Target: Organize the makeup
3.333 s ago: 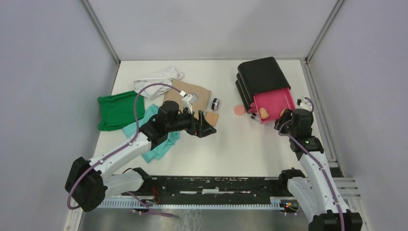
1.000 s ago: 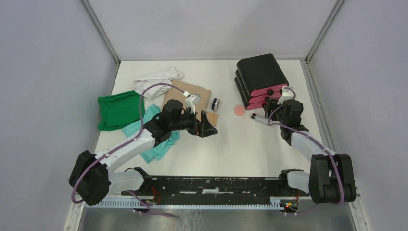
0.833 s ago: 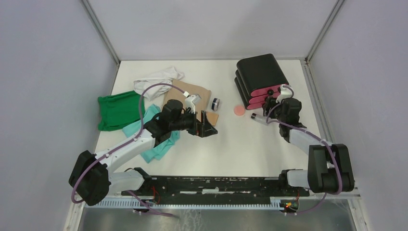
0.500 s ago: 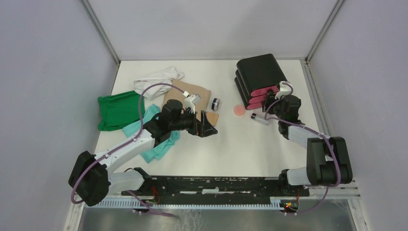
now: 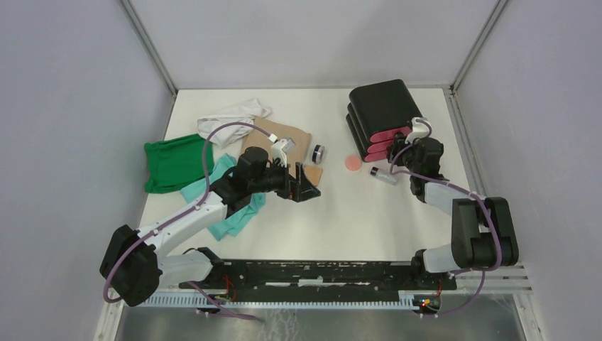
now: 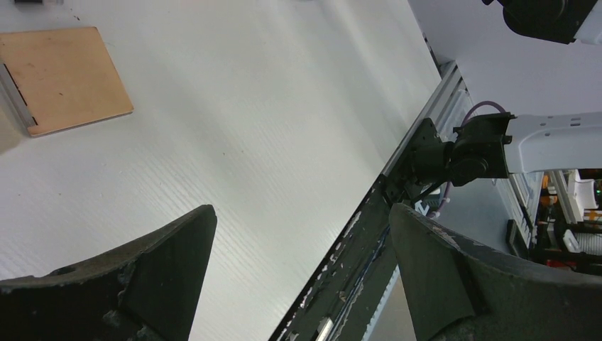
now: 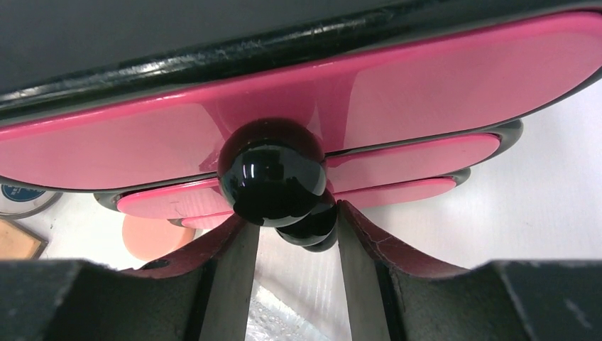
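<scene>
The tan square pad [image 5: 313, 173] lies on the table just beyond my left gripper [image 5: 305, 187], which is open and empty; the pad also shows in the left wrist view [image 6: 64, 77], up left of the gripper [image 6: 298, 231]. The small dark round jar [image 5: 318, 152], the salmon-pink round puff [image 5: 352, 163] and the clear black-capped vial [image 5: 383, 174] lie between the arms. My right gripper [image 5: 405, 151] is at the front of the black box [image 5: 385, 106], its fingers [image 7: 227, 273] closed narrowly around a black drawer knob [image 7: 310, 226]. The egg-shaped sponge is hidden.
All pink drawers [image 7: 426, 85] of the box are shut. Green [image 5: 174, 162], teal [image 5: 234, 213], white [image 5: 231, 117] and tan [image 5: 280, 136] cloths lie at the left. The table's near rail [image 6: 369, 234] shows between my left fingers.
The drawer that stood open with the sponge in it is shut. Over the last second my right gripper crept a little closer to the box front. My left arm has not moved.
</scene>
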